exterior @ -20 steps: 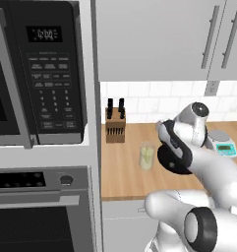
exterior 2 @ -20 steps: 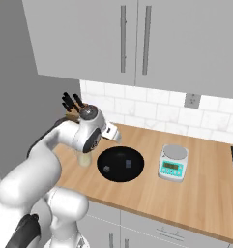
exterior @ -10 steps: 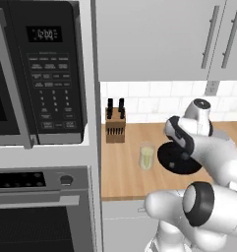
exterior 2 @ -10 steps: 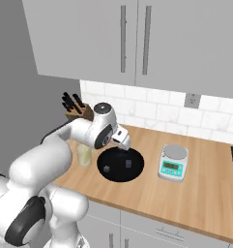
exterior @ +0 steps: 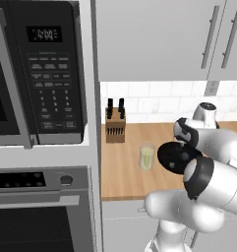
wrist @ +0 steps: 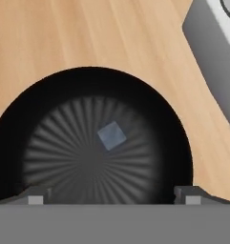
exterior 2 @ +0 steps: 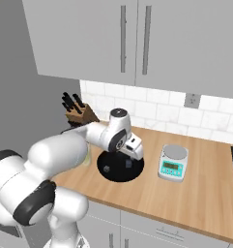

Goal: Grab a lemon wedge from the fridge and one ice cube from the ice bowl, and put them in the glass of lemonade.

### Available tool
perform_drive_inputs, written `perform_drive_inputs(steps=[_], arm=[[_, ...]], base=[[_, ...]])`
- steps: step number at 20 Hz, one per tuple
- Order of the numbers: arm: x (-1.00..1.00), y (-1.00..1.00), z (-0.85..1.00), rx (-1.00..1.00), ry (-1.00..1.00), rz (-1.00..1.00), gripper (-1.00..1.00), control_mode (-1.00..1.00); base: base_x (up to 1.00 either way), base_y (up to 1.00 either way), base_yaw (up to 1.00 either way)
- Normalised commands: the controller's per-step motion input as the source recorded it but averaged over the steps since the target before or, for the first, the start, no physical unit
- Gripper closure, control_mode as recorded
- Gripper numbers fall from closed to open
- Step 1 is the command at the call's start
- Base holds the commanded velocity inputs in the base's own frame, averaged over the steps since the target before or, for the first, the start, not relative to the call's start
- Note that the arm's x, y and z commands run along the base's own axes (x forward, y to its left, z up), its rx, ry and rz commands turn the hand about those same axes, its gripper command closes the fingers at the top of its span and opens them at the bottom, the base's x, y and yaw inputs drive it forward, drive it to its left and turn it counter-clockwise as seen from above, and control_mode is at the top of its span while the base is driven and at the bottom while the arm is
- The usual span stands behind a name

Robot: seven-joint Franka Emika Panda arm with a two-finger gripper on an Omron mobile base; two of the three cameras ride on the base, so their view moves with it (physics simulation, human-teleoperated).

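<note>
The black ice bowl (exterior 2: 119, 170) sits on the wooden counter between the glass and the scale. In the hand view the ice bowl (wrist: 54, 105) lies right below me, with one pale blue ice cube (wrist: 111, 135) near its middle. My gripper (wrist: 111, 199) hangs open above it, the fingertips (wrist: 36, 197) far apart and nothing between them. From the right base view the gripper (exterior 2: 129, 160) hovers over the bowl's right part. The glass of lemonade (exterior: 147, 156) stands just left of the arm. Fridge and lemon wedge are out of view.
A grey kitchen scale (exterior 2: 172, 162) with a teal display stands right of the bowl; its corner (wrist: 214, 52) is near the rim. A wooden knife block (exterior: 115, 128) stands at the back wall. A microwave (exterior: 41, 74) and an oven (exterior: 41, 211) fill the left.
The arm has swung from beside the glass to over the bowl, and the hand now points down into it.
</note>
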Motion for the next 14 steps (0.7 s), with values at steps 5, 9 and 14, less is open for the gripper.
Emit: perform_drive_inputs(steps=[5, 9, 14], arm=[[0.0, -0.09, -0.47, 0.08, 0.14, 0.0, -1.0, -1.0], [0.27, -0.03, -0.21, 0.02, 0.02, 0.0, -1.0, -1.0], [0.45, 0.0, -0.23, 0.0, 0.02, 0.0, -1.0, -1.0]], base=[[0.0, 0.0, 0.0], [0.0, 0.0, 0.0], [0.0, 0.0, 0.0]])
